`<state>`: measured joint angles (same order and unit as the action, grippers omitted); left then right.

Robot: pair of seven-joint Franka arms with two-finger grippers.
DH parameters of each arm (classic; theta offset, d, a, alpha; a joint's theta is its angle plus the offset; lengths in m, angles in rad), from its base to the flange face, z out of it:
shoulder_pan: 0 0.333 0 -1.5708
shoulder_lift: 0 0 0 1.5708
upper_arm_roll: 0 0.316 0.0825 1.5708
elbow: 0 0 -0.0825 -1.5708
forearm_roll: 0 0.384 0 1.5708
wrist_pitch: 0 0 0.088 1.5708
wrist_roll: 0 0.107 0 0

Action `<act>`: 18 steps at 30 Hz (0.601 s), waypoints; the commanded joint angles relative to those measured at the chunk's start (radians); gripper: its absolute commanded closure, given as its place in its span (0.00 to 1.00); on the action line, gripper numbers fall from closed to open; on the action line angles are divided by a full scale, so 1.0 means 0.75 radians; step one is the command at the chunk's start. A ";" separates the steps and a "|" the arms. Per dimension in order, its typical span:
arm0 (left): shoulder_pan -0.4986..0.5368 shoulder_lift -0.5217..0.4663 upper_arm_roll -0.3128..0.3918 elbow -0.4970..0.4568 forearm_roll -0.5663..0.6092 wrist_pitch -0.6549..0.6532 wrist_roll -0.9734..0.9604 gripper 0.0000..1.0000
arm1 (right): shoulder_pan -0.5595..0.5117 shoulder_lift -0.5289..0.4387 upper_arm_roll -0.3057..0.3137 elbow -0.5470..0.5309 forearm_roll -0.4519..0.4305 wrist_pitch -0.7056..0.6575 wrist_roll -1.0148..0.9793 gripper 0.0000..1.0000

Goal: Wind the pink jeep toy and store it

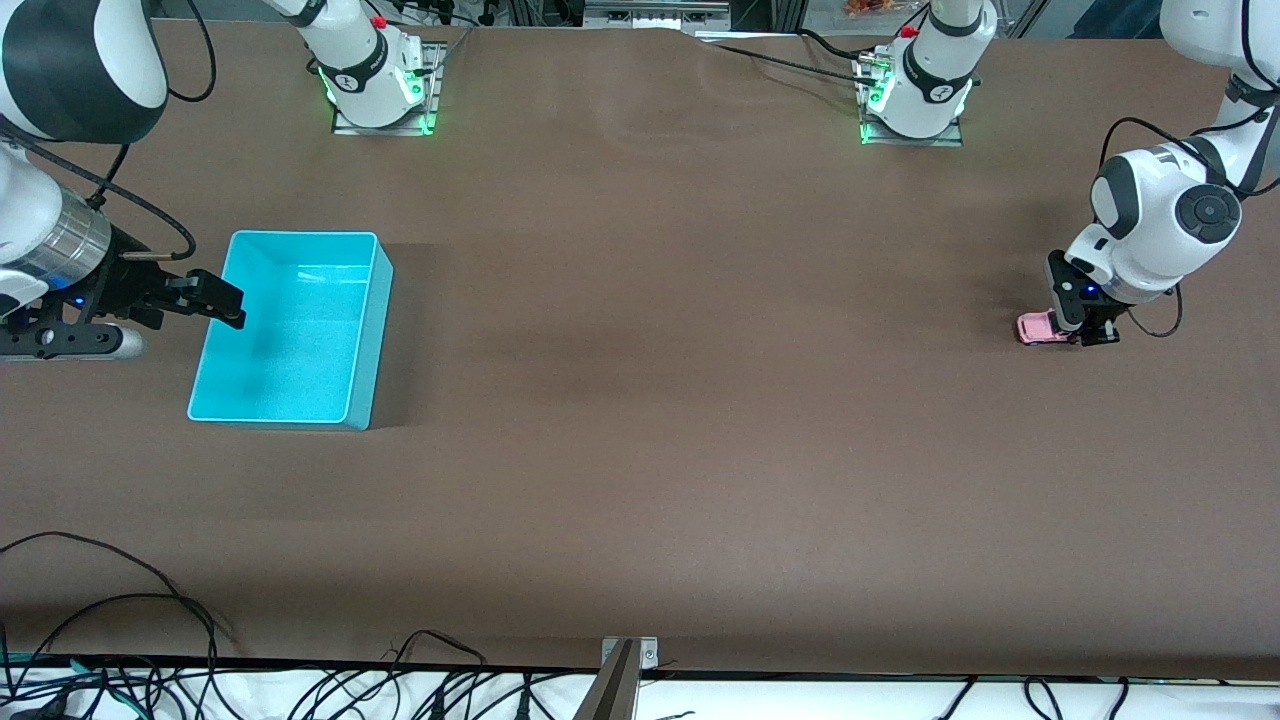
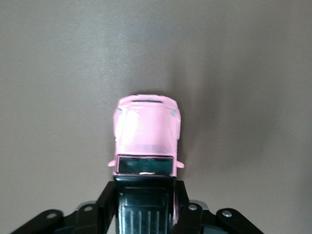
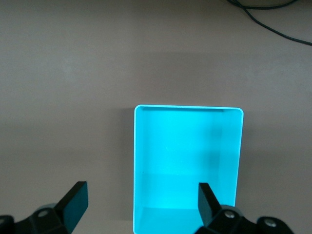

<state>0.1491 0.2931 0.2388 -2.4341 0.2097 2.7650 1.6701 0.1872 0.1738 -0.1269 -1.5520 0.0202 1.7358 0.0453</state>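
Observation:
The pink jeep toy [image 1: 1038, 328], a small boxy car with a black roof, stands on its wheels on the brown table at the left arm's end. My left gripper [image 1: 1086, 334] is low over its rear. In the left wrist view the two black fingers [image 2: 106, 200] lie against both sides of the jeep toy [image 2: 146, 129] at the roof, and the pink hood sticks out ahead of them. My right gripper [image 1: 216, 299] hangs open and empty over the edge of the turquoise bin [image 1: 381, 318] at the right arm's end, its fingers [image 3: 75, 201] wide apart.
The turquoise bin [image 3: 187, 108] holds nothing. Both arm bases [image 1: 378, 90] stand along the table edge farthest from the front camera. Cables [image 1: 120, 610] trail over the nearest edge. A broad stretch of bare table lies between bin and jeep.

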 commanded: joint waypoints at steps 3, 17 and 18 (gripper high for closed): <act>-0.031 0.053 0.005 0.018 -0.073 -0.036 0.060 0.00 | 0.002 -0.001 -0.001 0.010 -0.015 -0.003 0.005 0.00; -0.033 0.051 0.005 0.022 -0.073 -0.040 0.060 0.00 | 0.002 -0.001 0.000 0.010 -0.015 -0.003 0.005 0.00; -0.033 0.051 0.005 0.020 -0.073 -0.040 0.060 0.00 | 0.002 -0.001 -0.001 0.010 -0.015 -0.003 0.005 0.00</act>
<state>0.1349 0.3287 0.2352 -2.4329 0.1881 2.7542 1.6772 0.1873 0.1738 -0.1269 -1.5520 0.0202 1.7358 0.0453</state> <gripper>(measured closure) 0.000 0.000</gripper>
